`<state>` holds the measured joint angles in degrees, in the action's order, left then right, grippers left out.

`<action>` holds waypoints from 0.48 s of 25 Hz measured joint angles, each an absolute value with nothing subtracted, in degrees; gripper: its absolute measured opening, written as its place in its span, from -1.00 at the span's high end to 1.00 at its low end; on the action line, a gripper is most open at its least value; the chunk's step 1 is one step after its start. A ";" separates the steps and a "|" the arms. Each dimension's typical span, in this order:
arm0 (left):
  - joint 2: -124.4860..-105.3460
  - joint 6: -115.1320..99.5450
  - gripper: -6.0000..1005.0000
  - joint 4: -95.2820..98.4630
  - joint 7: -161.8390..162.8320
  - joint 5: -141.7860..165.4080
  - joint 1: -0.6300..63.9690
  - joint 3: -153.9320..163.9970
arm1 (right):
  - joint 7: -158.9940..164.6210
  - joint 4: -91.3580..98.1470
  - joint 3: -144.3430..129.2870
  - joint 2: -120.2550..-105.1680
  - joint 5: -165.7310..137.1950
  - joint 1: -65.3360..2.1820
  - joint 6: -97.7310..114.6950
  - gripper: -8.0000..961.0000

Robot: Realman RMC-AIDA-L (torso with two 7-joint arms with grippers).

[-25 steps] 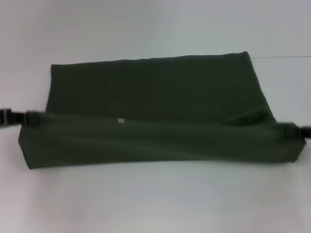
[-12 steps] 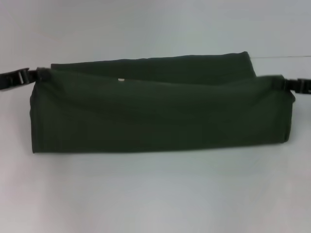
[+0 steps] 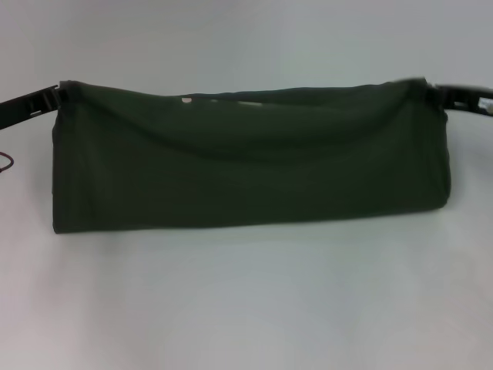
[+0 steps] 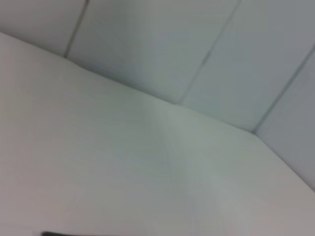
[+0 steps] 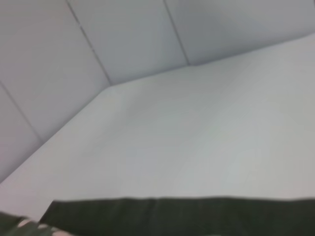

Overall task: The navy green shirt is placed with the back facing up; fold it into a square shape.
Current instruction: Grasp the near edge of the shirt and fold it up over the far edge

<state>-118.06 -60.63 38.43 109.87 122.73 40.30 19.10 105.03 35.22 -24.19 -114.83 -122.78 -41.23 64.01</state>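
While both arms reach in from the table's (image 3: 246, 308) side edges, your left gripper (image 3: 55, 94) and right gripper (image 3: 428, 89) each pinch an upper corner of the navy green shirt (image 3: 246, 166). Its doubled cloth stretches between them, lifted toward the far edge, probably sagging mid-span. Cream specks show along its top edge.

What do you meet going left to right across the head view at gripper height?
left gripper at the shirt's left top corner → navy green shirt, lifted fold sagging between both corners → right gripper at its right top corner
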 joint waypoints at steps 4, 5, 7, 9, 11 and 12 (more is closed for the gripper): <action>-118.71 -55.81 0.82 35.94 105.91 118.87 40.40 19.07 | 101.74 34.92 -24.40 -116.26 -119.81 -42.61 58.78 0.81; -118.74 -54.90 0.82 35.22 104.99 118.03 40.53 19.07 | 101.10 34.82 -24.53 -116.65 -119.34 -43.02 57.48 0.81; -118.80 -52.80 0.81 33.49 102.87 116.50 41.01 19.07 | 100.05 34.07 -25.25 -117.18 -118.90 -43.96 54.44 0.81; -119.19 -50.70 0.81 32.17 100.86 114.91 41.52 19.07 | 99.11 32.92 -26.53 -117.56 -118.37 -44.85 50.72 0.81; -119.99 -47.75 0.80 31.01 97.23 112.08 41.95 19.09 | 98.08 31.60 -27.80 -118.05 -117.78 -45.66 46.61 0.81; -120.30 -46.73 0.80 30.61 95.82 110.89 42.06 19.06 | 97.35 30.76 -28.35 -118.36 -117.40 -46.17 44.08 0.81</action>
<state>-120.30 -46.73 30.61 95.82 110.89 42.06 19.06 97.35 30.76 -28.35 -118.36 -117.40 -46.17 44.08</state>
